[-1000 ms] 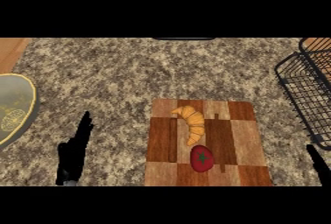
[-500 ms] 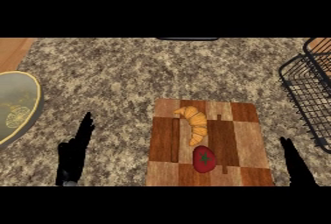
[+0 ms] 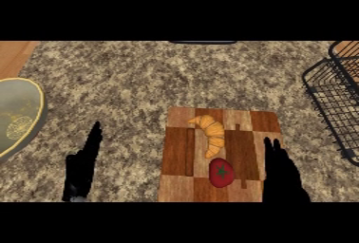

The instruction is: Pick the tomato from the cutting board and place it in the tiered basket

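A red tomato (image 3: 222,172) with a green stem lies on the near part of the wooden cutting board (image 3: 184,152). My right hand (image 3: 280,173) is over the board's right edge, just right of the tomato and apart from it, fingers straight and pointing away. My left hand (image 3: 82,163) rests open on the counter left of the board, fingers up. The black wire tiered basket (image 3: 336,104) stands at the right edge, partly cut off by the view.
An orange croissant (image 3: 212,134) lies on the board just beyond the tomato. A round plate with a yellow rim (image 3: 24,114) sits at the far left. The speckled stone counter (image 3: 154,80) stretches beyond the board.
My right hand has moved in from the right edge leftward to the board beside the tomato. The view has shifted slightly. The left hand stays put.
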`<action>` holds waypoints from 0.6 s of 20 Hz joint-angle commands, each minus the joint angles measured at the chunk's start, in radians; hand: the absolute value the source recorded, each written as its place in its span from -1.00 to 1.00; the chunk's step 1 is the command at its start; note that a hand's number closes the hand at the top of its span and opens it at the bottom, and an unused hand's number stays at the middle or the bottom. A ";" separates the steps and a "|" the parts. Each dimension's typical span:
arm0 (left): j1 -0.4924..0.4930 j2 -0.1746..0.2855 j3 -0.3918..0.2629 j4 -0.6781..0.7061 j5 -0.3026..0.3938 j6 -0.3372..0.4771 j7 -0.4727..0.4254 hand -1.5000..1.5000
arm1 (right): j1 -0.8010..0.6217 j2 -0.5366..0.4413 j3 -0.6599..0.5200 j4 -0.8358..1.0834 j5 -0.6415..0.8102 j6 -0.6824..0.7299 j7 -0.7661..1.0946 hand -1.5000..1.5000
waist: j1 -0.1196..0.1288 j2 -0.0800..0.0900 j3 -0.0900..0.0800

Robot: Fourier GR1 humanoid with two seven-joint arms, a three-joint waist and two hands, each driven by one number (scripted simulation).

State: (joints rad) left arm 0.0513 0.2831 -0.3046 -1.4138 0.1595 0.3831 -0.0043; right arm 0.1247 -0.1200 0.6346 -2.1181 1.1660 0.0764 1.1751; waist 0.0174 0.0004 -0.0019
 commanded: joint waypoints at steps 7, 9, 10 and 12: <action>-0.042 -0.036 0.008 0.040 -0.016 0.006 0.030 0.00 | -0.192 0.118 0.053 0.177 -0.044 0.108 0.273 -1.00 | -0.009 0.003 0.001; 0.023 0.014 0.019 -0.028 -0.001 -0.018 0.051 0.00 | -0.163 0.119 0.071 0.171 -0.029 0.105 0.299 -1.00 | -0.005 -0.001 0.001; 0.003 -0.017 0.010 0.016 -0.017 -0.010 0.002 0.00 | -0.177 0.119 0.073 0.233 -0.025 0.082 0.294 -1.00 | -0.006 0.002 0.000; -0.006 0.003 0.035 0.035 -0.010 -0.019 0.004 0.00 | -0.162 0.119 0.080 0.231 -0.046 0.112 0.311 -1.00 | -0.007 0.002 0.000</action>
State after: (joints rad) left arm 0.0488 0.2826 -0.2816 -1.4085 0.1551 0.3659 0.0074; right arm -0.0015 -0.0221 0.6812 -1.9287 1.1415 0.1298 1.2295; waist 0.0110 0.0002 0.0004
